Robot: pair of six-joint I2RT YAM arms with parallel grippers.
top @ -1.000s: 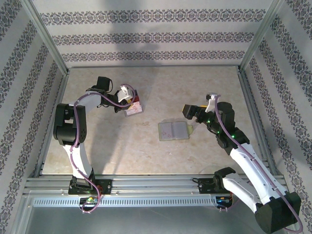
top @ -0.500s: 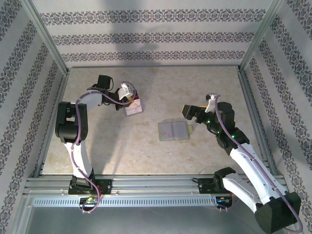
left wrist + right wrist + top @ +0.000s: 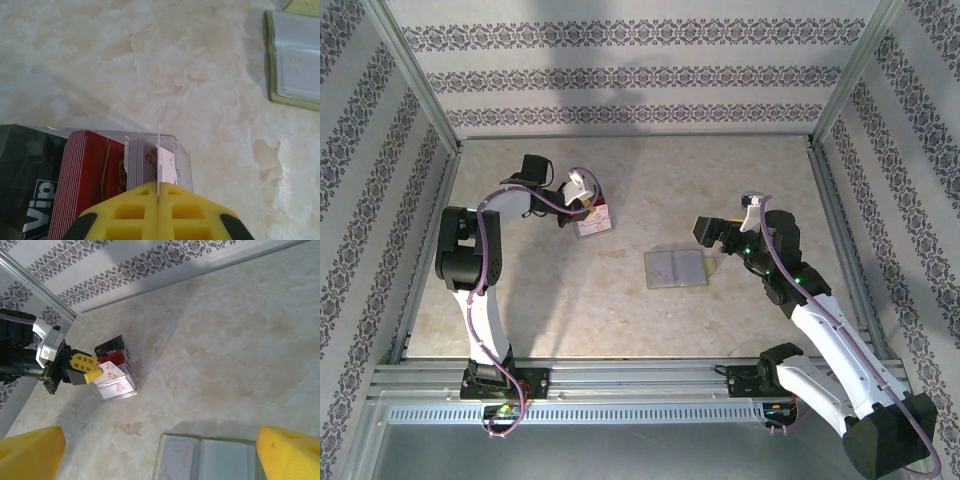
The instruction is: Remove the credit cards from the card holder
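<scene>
Fingers [image 3: 135, 210] of the left gripper [image 3: 582, 200], pinched on a thin white card [image 3: 158, 145], have shifted only slightly over the clear plastic tray [image 3: 182, 160] of red-topped credit cards [image 3: 95, 170], so with the pale grey bifold card holder [image 3: 675, 268] lying open near the spread right gripper [image 3: 161, 432], unloading looks far from finished.

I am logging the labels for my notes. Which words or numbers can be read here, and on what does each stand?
"ViP": white letters on the dark card beside the red stack.
Card holder: faint print under its clear pocket, too blurred to read.
Thin card in the left pincer: edge-on, nothing readable.
</scene>
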